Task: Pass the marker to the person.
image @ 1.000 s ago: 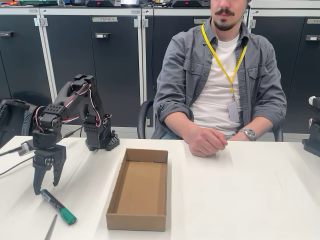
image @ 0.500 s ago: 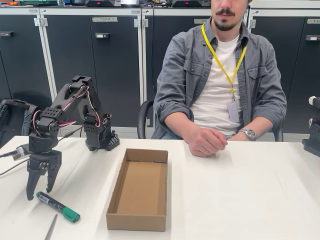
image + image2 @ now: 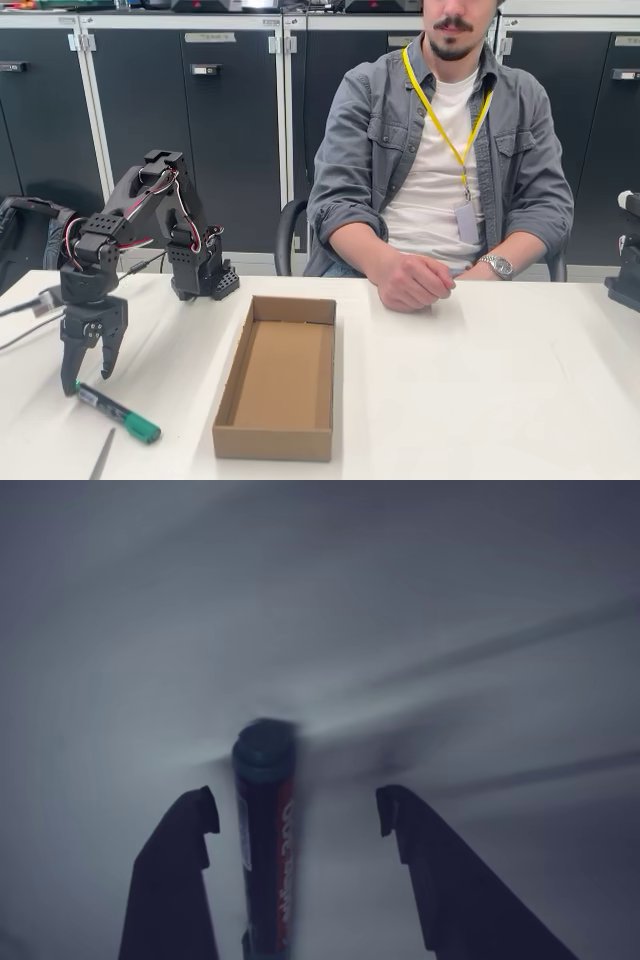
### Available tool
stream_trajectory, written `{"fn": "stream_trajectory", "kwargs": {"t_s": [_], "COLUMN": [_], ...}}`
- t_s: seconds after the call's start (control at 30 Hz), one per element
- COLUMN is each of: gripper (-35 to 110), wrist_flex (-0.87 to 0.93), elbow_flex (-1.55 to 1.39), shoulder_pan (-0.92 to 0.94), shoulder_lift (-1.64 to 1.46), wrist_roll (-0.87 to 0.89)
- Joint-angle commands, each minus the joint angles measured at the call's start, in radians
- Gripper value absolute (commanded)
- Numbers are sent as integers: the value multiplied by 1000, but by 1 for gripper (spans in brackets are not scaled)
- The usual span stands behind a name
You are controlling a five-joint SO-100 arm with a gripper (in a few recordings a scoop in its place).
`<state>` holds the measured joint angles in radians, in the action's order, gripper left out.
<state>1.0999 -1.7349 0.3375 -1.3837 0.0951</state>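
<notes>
The person (image 3: 440,160) sits behind the white worktop (image 3: 480,400) at the upper right of the fixed view. A cardboard box (image 3: 278,378) lies in the middle. At lower left the end effector (image 3: 82,378) hangs open over the marker (image 3: 116,411), which lies flat between its fingers (image 3: 190,870).

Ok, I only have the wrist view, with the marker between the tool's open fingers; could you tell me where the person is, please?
Observer: The person sits behind the table, toward the right of the fixed view, one hand resting closed on it.
Operator: Is anything lying between?
Observer: An open cardboard box lies on the table between the marker and that hand.
Operator: Anything near the marker?
Observer: A thin grey stick lies beside it, nearer the camera.
</notes>
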Motion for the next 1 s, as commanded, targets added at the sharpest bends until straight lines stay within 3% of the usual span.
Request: {"fn": "stream_trajectory", "kwargs": {"t_s": [0.0, 0.57, 0.77, 0.97], "gripper": [36, 32, 1, -5], "wrist_flex": [63, 75, 89, 107], "elbow_flex": [61, 48, 34, 25], "shoulder_pan": [-20, -32, -28, -35], "shoulder_lift": [2, 29, 17, -2], "wrist_roll": [40, 121, 112, 94]}}
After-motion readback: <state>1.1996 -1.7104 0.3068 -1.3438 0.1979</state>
